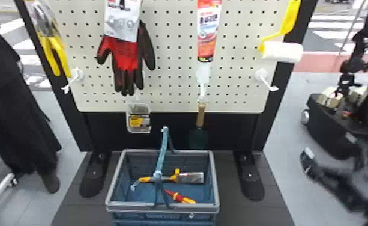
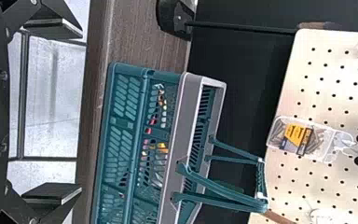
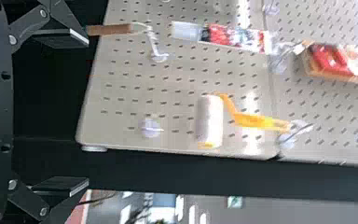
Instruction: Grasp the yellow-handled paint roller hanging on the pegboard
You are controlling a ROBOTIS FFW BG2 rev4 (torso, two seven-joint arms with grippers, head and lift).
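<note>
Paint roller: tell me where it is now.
Head view: the paint roller hangs at the upper right edge of the pegboard, right of the tube and just above a bare white hook.

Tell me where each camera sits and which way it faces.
Head view: on the head, looking forward and down at the cream pegboard and blue plastic basket with grey rim; the right arm shows low right.
Left wrist view: on the left wrist, facing the basket's side; open left pincer.
Right wrist view: facing the yellow-handled paint roller; open right pincer.
Head and right wrist views share the roller.
</note>
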